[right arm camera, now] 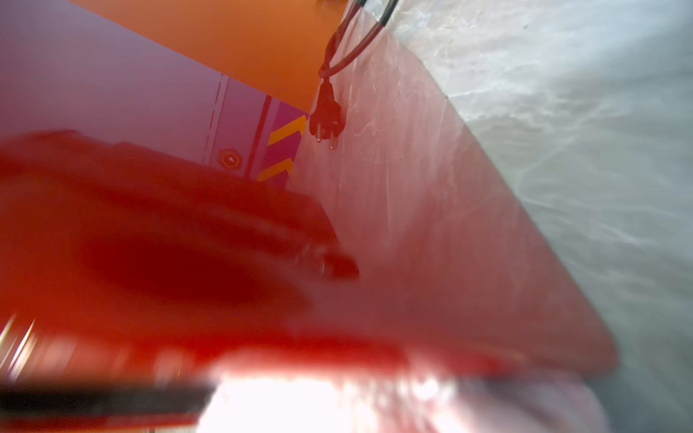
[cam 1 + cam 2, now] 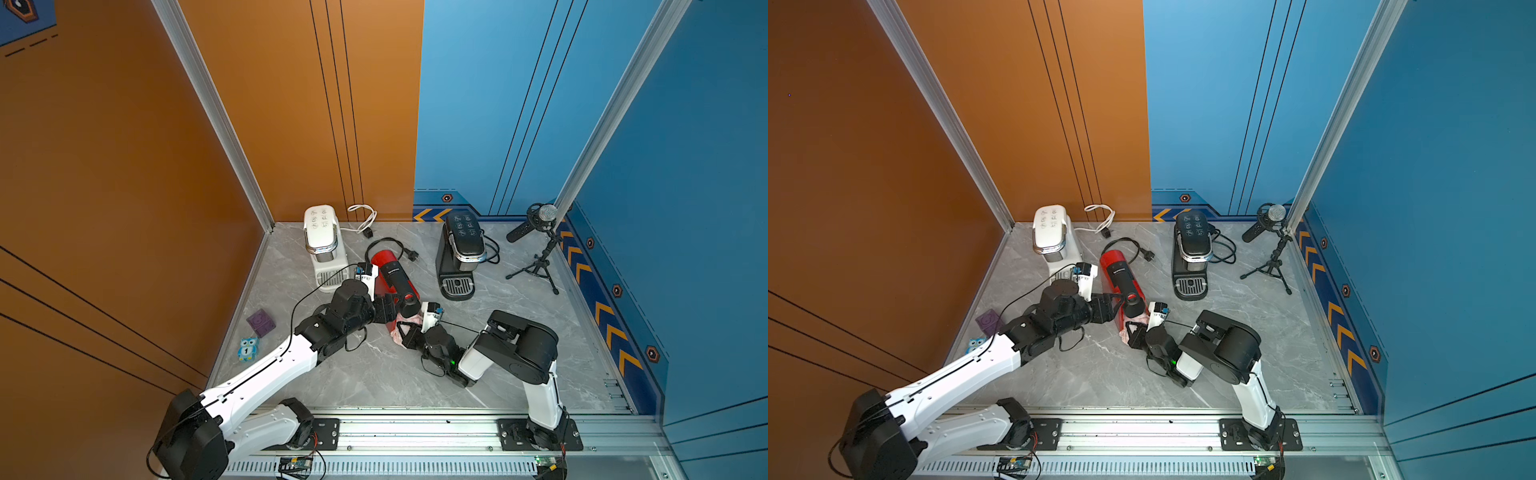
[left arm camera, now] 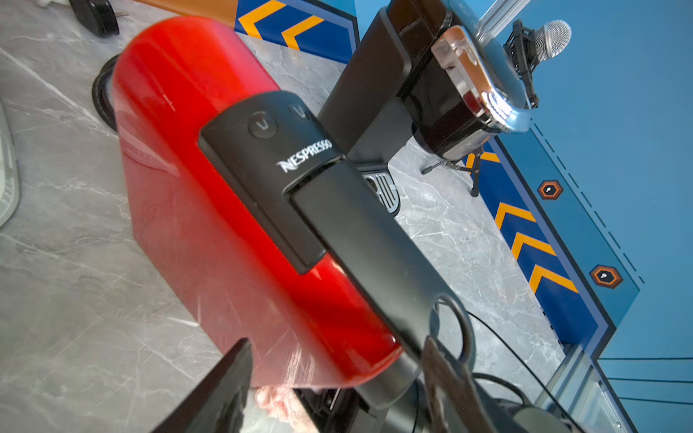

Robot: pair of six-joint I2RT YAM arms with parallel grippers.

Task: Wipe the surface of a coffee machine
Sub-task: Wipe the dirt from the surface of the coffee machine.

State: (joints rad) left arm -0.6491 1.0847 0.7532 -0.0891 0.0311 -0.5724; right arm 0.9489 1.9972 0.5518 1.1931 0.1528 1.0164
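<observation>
Jaws of our left gripper (image 2: 397,308) stand wide astride the front end of the red Nespresso machine (image 2: 392,274); we cannot tell whether they press on it. The machine stands mid-table (image 2: 374,374), between a white coffee machine (image 2: 322,241) and a black coffee machine (image 2: 461,249). Our right gripper (image 2: 405,332) is clamped on a pink cloth (image 2: 412,320) against its lower front.

Red coffee machine (image 3: 168,93), pink cloth (image 2: 411,321), grey-veined tabletop (image 2: 374,374).
</observation>
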